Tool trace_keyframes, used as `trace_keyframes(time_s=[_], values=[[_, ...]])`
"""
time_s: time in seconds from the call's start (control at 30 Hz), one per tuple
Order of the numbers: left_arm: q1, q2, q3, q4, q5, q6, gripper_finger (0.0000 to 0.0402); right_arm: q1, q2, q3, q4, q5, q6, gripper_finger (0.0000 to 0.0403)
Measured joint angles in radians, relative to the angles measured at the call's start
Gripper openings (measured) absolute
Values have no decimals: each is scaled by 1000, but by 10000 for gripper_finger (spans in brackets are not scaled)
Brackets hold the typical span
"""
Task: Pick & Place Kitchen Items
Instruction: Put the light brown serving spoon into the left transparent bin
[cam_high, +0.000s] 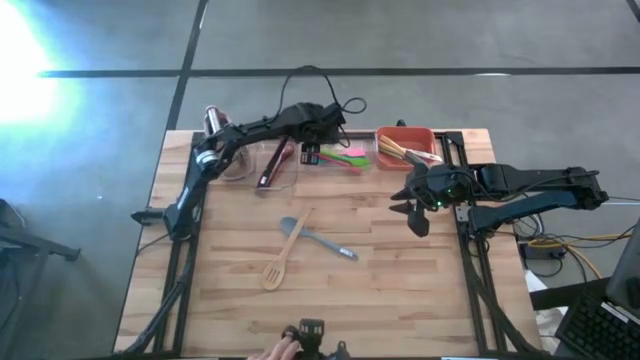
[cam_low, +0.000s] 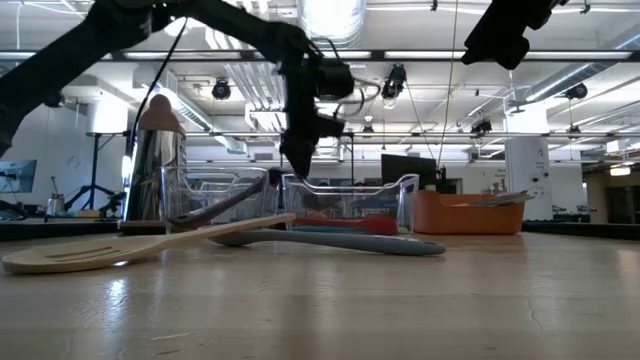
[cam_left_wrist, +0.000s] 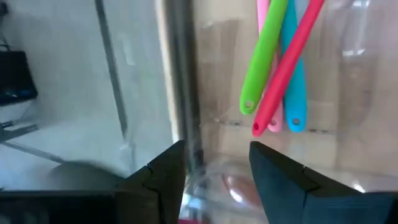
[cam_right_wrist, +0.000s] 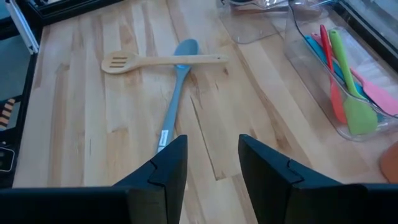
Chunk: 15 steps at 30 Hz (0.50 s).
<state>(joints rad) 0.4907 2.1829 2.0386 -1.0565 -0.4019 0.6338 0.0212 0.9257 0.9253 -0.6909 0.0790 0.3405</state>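
- From above, you see the left gripper (cam_high: 312, 152) over the clear bins (cam_high: 268, 166) at the counter's (cam_high: 400, 280) far edge, likely because a utensil was just dropped there. The right gripper (cam_high: 418, 215) hovers beside the orange bin (cam_high: 405, 147), probably waiting. A wooden spatula (cam_high: 283, 256) lies crossed over a blue spoon (cam_high: 318, 238) mid-counter, not yet sorted.
- At counter level, you get what the top view lacks: both loose utensils lie flat, and the left gripper hangs above the bin rims rather than inside.
- Your left wrist view shows jaws spread with nothing between them, above a bin wall; green, pink, red and blue handles (cam_left_wrist: 278, 68) lie together in the neighbouring bin.
- Your right wrist view shows jaws parted and empty, facing the crossed pair; the spoon's handle end lies nearest.
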Motion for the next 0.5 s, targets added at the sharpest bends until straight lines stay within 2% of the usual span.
trace_keyframes(time_s=[0.3,0.5], values=[[-46,-204,8,-41,7,-89,177,0,0,0,1,1,-6,120],[-109,-384,1,-69,28,-269,177,0,1,0,9,2,-11,112]])
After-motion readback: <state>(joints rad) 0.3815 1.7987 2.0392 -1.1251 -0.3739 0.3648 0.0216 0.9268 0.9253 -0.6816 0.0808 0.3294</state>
